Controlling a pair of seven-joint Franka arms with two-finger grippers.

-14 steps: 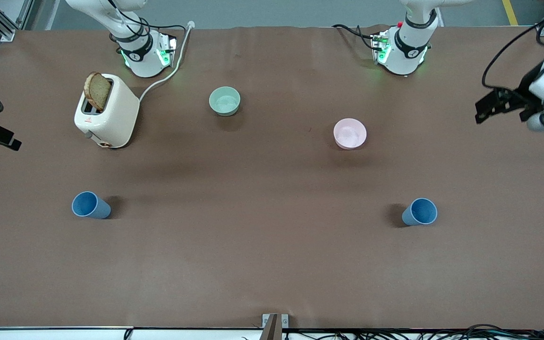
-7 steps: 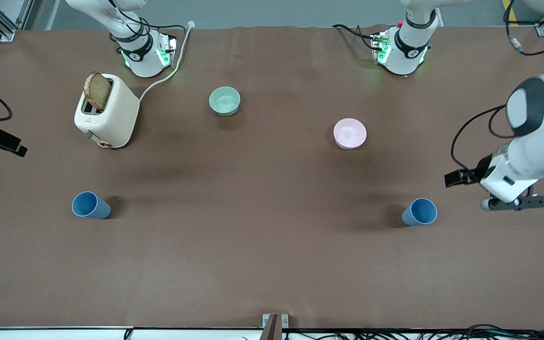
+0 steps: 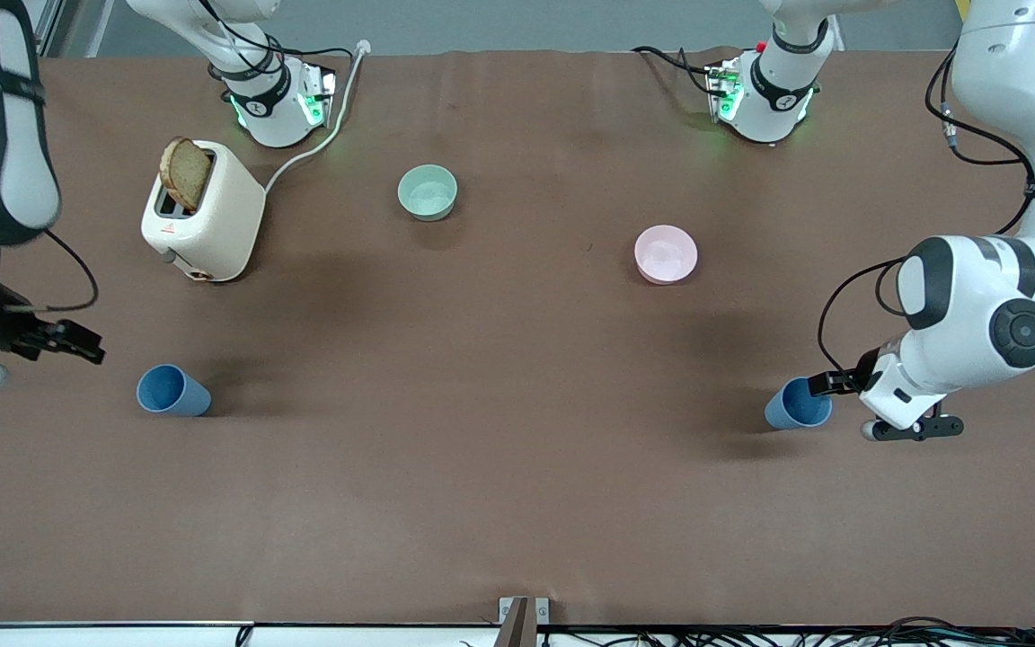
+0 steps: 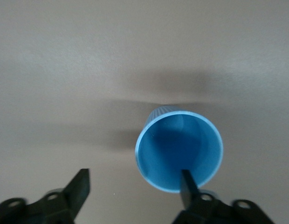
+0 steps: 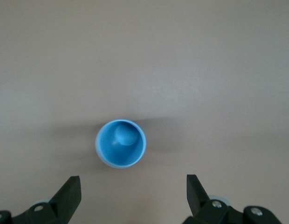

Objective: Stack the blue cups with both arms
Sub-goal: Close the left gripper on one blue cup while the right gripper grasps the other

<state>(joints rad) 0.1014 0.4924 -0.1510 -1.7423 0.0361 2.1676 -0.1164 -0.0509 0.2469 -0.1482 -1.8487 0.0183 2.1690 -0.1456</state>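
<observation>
Two white arms hang over the brown table. Left gripper (image 3: 827, 382), fingers spread, is at the rim of one upright matte blue plastic cup (image 3: 797, 403). Right gripper (image 3: 77, 343), also spread wide, hovers well above and short of the other blue cup (image 3: 172, 391).

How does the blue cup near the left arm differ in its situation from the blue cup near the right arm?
The cup at the left arm's end has the open left pincer close above its rim, one finger over the mouth. The cup at the right arm's end has the open right pincer farther off, its fingers apart from the cup. Both stand upright, empty, unheld.
</observation>
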